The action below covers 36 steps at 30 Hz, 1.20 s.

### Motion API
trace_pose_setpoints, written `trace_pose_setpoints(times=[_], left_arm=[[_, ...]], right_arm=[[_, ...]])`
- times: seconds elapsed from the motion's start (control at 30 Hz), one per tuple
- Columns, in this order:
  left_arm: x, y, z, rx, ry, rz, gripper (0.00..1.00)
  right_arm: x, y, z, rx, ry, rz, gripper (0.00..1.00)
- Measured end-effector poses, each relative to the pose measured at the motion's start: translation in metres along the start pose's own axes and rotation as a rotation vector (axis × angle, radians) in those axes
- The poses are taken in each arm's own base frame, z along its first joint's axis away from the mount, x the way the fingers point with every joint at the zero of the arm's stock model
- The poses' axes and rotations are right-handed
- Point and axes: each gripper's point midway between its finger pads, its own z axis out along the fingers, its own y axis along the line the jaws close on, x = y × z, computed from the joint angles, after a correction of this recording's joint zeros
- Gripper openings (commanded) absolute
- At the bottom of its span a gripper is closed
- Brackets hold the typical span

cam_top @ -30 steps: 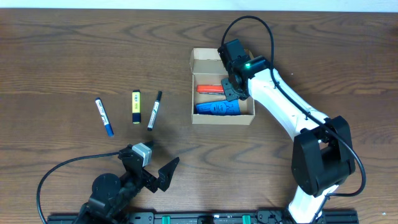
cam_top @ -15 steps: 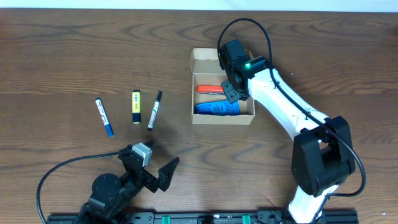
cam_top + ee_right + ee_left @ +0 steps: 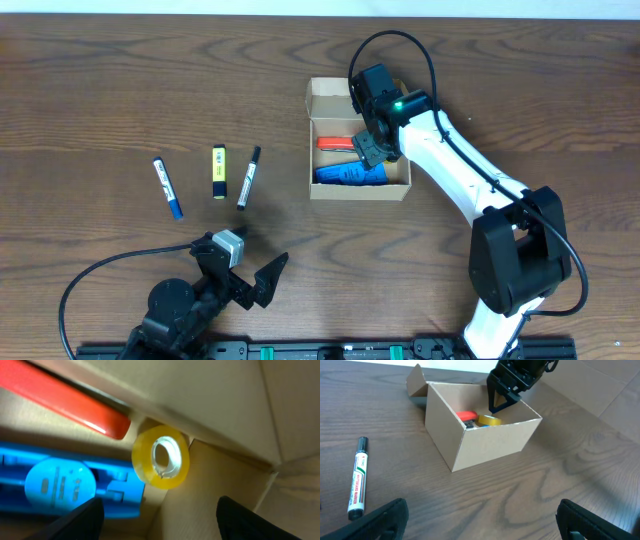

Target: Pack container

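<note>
The tan cardboard container stands open at the table's centre-right, its flap lid at the far side. It also shows in the left wrist view. Inside lie a red item, a blue item and a yellow tape roll. My right gripper is open and empty, its fingers down inside the container above the tape roll; it also shows in the left wrist view. My left gripper is open and empty near the table's front edge.
Three markers lie left of the container: a blue one, a yellow highlighter and a black one. The black marker also shows in the left wrist view.
My right gripper has shifted slightly inside the container. The left arm has not moved.
</note>
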Motion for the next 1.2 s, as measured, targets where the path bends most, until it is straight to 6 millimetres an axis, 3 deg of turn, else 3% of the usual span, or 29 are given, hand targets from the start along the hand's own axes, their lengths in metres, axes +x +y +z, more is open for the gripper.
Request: trace_pose_setpoints(times=[0.13,0.2,0.37,0.5,0.87,1.2], left_arm=[[0.000,0.000,0.000,0.000,0.000,0.000,0.95],[0.000,0.000,0.000,0.000,0.000,0.000,0.95],[0.000,0.000,0.000,0.000,0.000,0.000,0.95],[0.000,0.000,0.000,0.000,0.000,0.000,0.95],[0.000,0.000,0.000,0.000,0.000,0.000,0.95],[0.000,0.000,0.000,0.000,0.000,0.000,0.95]], right_arm=[[0.007,0.000,-0.010,-0.013,0.016,-0.004,0.74],[0.005,0.000,-0.027,-0.036,-0.017,0.003,0.75],[-0.005,-0.005,-0.095,-0.096,-0.172,0.030,0.73],[0.013,-0.018,-0.144,-0.133,-0.225,0.064,0.68],[0.067,-0.039,-0.170,-0.173,-0.231,0.140,0.73],[0.125,-0.028,-0.168,-0.216,-0.249,0.137,0.75]])
